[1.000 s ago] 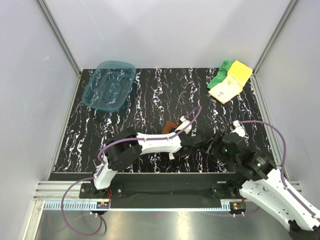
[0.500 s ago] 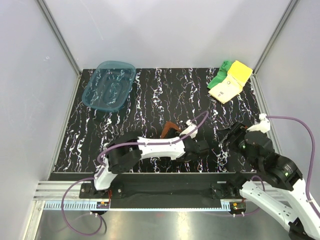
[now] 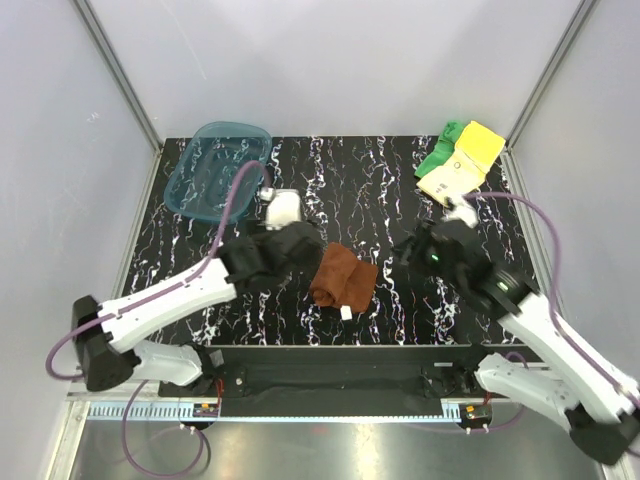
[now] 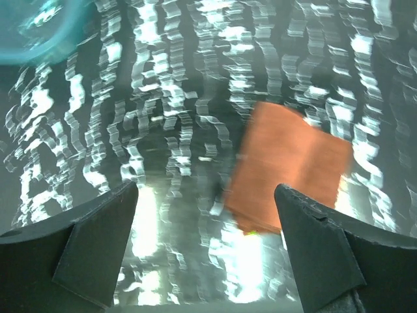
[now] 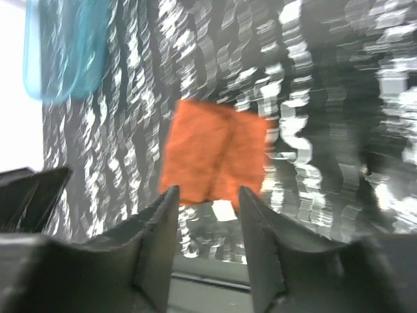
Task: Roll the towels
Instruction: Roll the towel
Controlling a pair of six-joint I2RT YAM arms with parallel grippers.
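Observation:
The rust-brown towel (image 3: 343,277) lies bunched in a thick fold near the mat's front middle, a white tag (image 3: 346,313) at its near edge. My left gripper (image 3: 300,260) hovers just left of it, jaws wide open and empty (image 4: 205,195); the brown towel (image 4: 287,169) shows ahead to the right of them. My right gripper (image 3: 405,260) hangs to the towel's right, jaws partly apart with nothing between (image 5: 208,192), the brown towel (image 5: 215,153) just beyond them. The yellow towel (image 3: 460,170) and green towel (image 3: 440,150) lie together at the back right corner.
A translucent teal tray (image 3: 218,170) stands at the back left of the black marbled mat (image 3: 380,190), also in the left wrist view (image 4: 39,26) and right wrist view (image 5: 65,45). White walls close in the sides and back.
The left gripper has lifted off the brown towel and both grippers have drawn apart, left arm swinging left, right arm going back. The left jaws opened wide; the right jaws narrowed. The towel now lies uncovered.

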